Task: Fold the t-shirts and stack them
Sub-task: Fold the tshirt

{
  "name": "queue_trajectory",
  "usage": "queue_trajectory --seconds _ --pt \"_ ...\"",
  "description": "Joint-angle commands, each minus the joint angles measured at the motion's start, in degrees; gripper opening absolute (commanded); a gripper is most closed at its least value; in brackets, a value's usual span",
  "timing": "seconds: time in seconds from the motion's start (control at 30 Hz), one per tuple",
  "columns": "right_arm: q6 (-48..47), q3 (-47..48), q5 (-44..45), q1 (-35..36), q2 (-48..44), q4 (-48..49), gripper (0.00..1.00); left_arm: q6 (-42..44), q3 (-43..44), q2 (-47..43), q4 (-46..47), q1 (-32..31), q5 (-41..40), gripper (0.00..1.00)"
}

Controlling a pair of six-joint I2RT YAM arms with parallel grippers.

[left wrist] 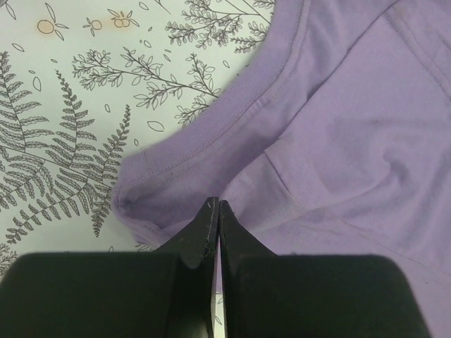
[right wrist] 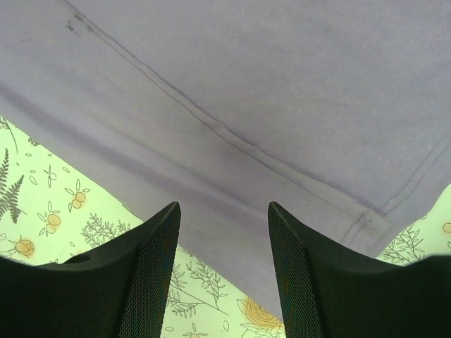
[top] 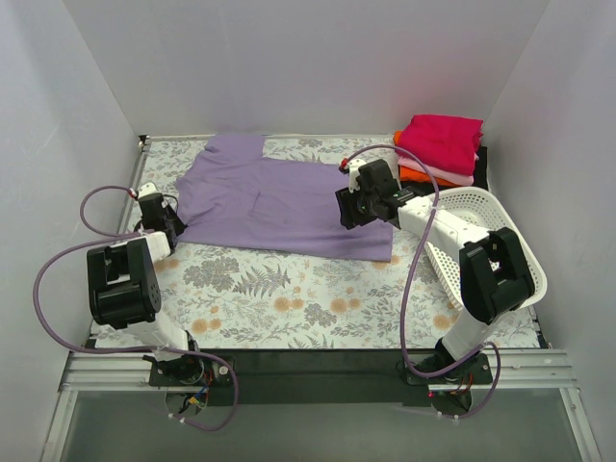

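Cloth of the lavender t-shirt (top: 279,207), spread flat in the upper middle of the top view, was judged light, limp and prone to sag, so hold was best taken at hems and corners. The left gripper (left wrist: 215,211) was closed tight beside the neckband (left wrist: 232,120) at the shirt's left edge; whether cloth was pinched could not be told. The right gripper (right wrist: 224,208) was set half open and empty over the hem corner (right wrist: 366,222). Room for folding was judged to lie on the table (top: 289,298) below the shirt; the folded stack (top: 441,144) and basket (top: 481,207) crowded the right side.
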Motion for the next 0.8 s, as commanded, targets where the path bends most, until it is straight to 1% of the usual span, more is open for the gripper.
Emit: queue_trajectory --seconds 0.0,0.13,0.23,0.43,0.5,0.77 --pt "0.11 -0.37 1.22 0.26 -1.81 1.75 0.48 0.95 2.56 0.41 -0.36 0.48 -2.71 0.00" --pt "0.81 -1.60 1.84 0.26 -1.90 1.75 0.48 1.65 4.40 1.12 -0.53 0.56 -7.19 0.00" --pt "1.60 -3.00 3.24 0.17 -1.81 1.66 0.48 1.57 5.46 2.08 -0.09 1.00 -5.80 0.00" --pt "3.45 -7.30 3.24 -0.18 -2.51 1.31 0.48 1.65 8.53 5.07 -0.71 1.35 -4.13 0.00" --pt "3.63 -8.63 5.26 -0.18 -2.51 1.22 0.48 1.65 9.76 5.69 -0.79 1.70 -2.99 0.00" --pt "4.15 -12.23 9.04 -1.41 -2.34 1.22 0.48 1.57 11.70 8.50 -0.18 2.93 -3.33 0.00"
